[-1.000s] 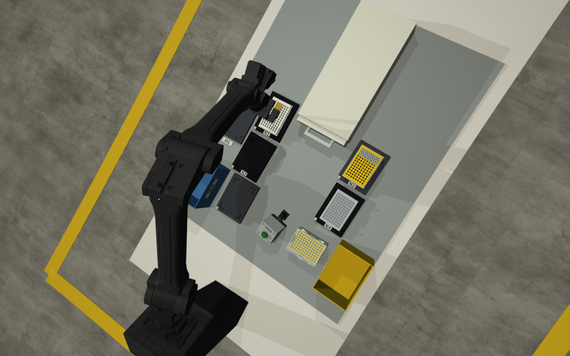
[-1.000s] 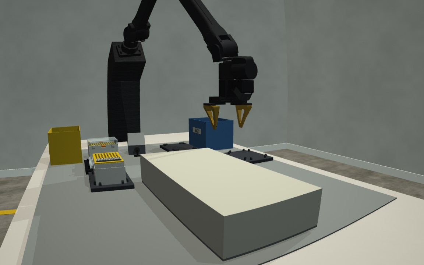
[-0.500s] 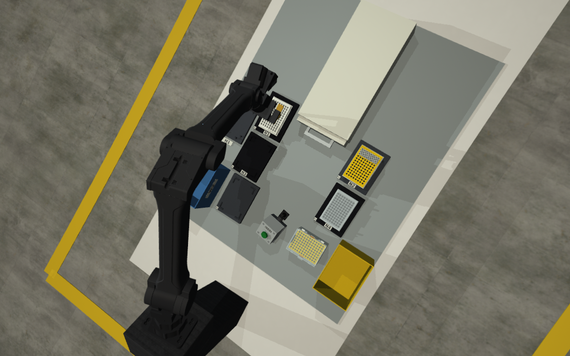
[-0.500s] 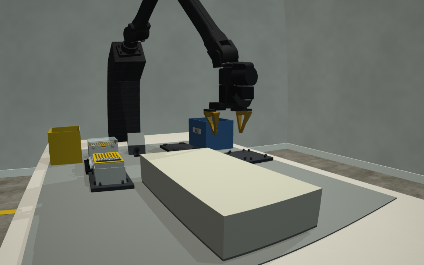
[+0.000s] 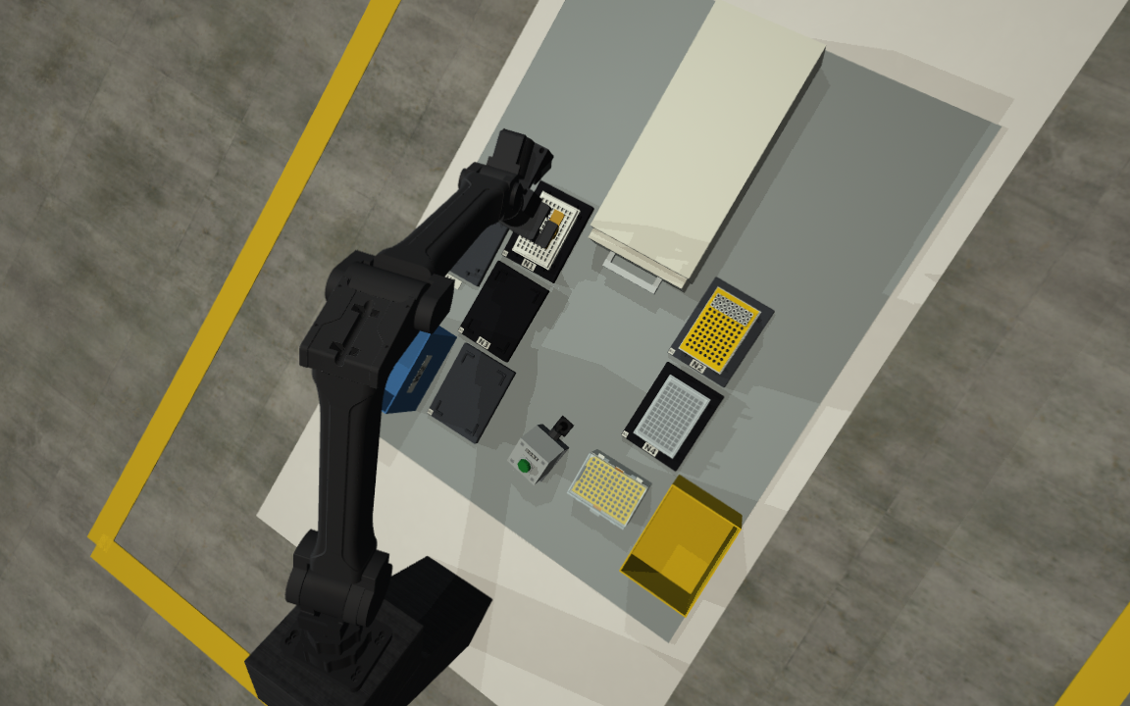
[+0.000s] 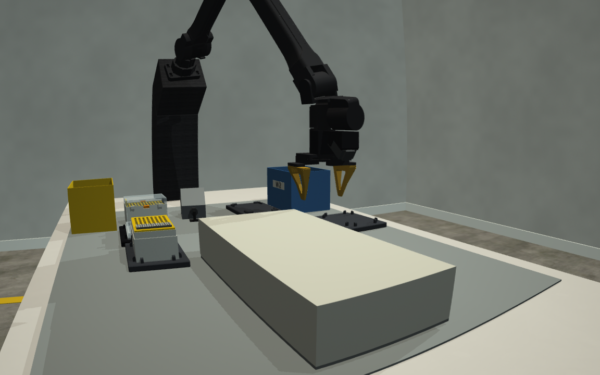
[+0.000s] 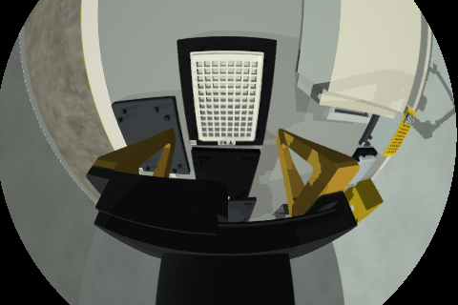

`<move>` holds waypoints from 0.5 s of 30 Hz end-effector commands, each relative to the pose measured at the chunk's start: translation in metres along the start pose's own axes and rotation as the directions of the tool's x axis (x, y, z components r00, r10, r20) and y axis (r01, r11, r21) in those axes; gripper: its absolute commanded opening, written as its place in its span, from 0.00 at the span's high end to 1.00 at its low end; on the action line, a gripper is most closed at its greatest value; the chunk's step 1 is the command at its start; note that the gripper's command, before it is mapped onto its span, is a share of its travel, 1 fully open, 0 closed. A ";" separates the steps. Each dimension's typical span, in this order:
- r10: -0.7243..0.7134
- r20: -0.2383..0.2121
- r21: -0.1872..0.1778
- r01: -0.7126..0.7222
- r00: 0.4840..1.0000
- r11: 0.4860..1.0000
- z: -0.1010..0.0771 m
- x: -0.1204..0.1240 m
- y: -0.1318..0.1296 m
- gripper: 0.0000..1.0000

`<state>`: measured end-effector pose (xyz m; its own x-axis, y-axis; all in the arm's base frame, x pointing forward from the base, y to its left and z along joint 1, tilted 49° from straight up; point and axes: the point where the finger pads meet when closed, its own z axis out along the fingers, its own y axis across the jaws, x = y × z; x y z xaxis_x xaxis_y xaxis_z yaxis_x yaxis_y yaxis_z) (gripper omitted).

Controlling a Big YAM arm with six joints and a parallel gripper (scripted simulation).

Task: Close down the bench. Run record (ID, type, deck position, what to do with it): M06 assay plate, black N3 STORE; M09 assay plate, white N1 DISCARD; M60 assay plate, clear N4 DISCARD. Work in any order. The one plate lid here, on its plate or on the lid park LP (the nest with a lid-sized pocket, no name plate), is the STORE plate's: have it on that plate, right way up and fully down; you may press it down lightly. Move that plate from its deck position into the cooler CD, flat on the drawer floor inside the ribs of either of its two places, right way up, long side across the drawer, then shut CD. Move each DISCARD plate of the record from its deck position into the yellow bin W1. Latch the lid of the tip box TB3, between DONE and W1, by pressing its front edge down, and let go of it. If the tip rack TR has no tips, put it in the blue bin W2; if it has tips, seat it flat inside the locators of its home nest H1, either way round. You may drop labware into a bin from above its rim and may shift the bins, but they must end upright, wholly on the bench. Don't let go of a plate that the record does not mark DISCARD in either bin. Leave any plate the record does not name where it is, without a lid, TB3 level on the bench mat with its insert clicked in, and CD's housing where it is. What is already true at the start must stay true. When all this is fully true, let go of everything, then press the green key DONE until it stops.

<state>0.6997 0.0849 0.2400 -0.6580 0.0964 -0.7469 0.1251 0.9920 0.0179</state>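
My gripper (image 5: 548, 224) (image 6: 321, 196) (image 7: 225, 134) is open and empty. It hangs a little above the white plate (image 5: 532, 250) (image 7: 227, 95) in nest N1. The black plate (image 5: 506, 309) (image 7: 225, 166) lies in N3 just beside it. The clear plate (image 5: 673, 414) lies in N4. The tip rack TR (image 5: 718, 327) (image 6: 153, 223) is yellow and shows some tips at one end. The tip box TB3 (image 5: 608, 487) (image 6: 144, 205) stands between the DONE key (image 5: 523, 465) and the yellow bin W1 (image 5: 682, 544) (image 6: 90, 205). I cannot tell where the lid is.
The cooler CD (image 5: 709, 140) (image 6: 321, 261) (image 7: 376, 19) is a long cream box with its drawer handle (image 5: 632, 270) facing the nests. The blue bin W2 (image 5: 415, 369) (image 6: 278, 196) stands by the arm. The empty nest H1 (image 6: 353, 220) (image 7: 143, 121) and the dark lid park (image 5: 473, 390) flank N3.
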 end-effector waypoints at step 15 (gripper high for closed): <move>0.001 0.046 -0.007 -0.001 0.999 1.000 0.017 -0.023 -0.001 0.00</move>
<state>0.7127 0.0829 0.2288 -0.6572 0.0972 -0.7474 0.1261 0.9919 0.0181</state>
